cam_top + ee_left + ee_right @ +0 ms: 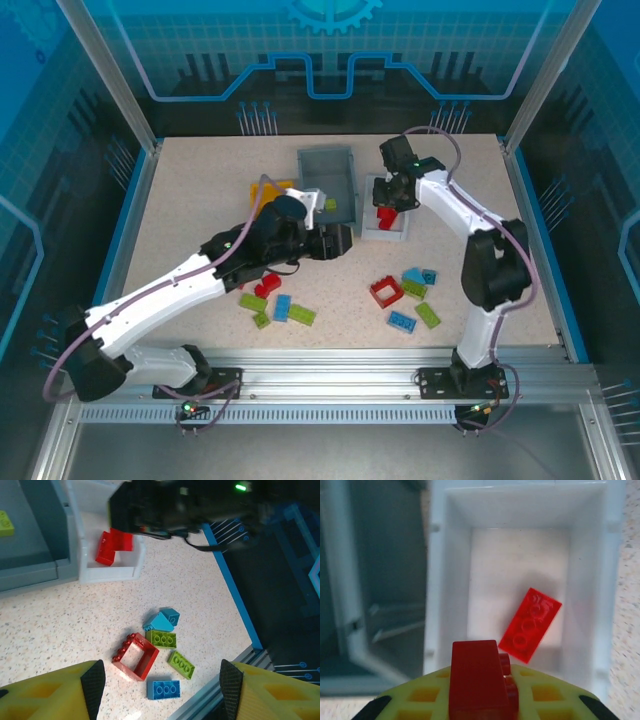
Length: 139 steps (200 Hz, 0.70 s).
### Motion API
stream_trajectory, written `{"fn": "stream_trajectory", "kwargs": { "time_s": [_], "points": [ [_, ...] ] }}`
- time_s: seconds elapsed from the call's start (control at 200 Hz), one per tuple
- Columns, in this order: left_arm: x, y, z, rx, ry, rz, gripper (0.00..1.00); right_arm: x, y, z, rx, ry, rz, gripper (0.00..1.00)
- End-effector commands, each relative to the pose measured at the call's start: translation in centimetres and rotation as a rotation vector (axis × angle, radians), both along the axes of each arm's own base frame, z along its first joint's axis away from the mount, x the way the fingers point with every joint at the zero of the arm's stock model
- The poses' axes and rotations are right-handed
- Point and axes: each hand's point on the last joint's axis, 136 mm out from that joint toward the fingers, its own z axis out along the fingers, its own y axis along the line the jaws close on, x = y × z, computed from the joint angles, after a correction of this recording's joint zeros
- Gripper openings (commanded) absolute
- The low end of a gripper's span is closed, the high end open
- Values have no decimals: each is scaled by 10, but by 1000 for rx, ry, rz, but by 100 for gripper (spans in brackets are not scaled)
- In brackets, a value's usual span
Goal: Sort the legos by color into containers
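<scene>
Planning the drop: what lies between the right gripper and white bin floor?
Right wrist view: the right gripper holds a brick; beyond it a flat red brick lies on the bin floor.

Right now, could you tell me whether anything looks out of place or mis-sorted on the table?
Nothing stands out. The white bin holds a flat red brick, the grey bin one lime green brick, and the right gripper holds a second red brick over the white bin.
</scene>
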Motion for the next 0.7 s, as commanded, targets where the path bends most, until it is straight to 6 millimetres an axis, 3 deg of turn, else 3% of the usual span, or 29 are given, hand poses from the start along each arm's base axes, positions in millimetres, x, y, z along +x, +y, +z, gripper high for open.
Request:
{"fn": "stream_trajectory", "kwargs": {
  "time_s": [0.0, 0.23, 0.365, 0.5, 0.69],
  "points": [
    [11, -14, 21, 3, -105, 14, 66, 22, 1, -15, 90, 35, -69, 23],
    [12, -30, 8, 54, -113, 11, 66, 38, 2, -32, 137, 90, -97, 27],
    [9, -26, 5, 75, -109, 20, 65, 34, 0, -31, 134, 83, -98, 41],
    [3, -12, 1, 92, -96, 53, 66, 27, -2, 1, 119, 5, -83, 44],
    [-8, 19, -9, 145, -46, 123, 66, 9, -8, 65, 83, -138, -63, 43]
  ]
}}
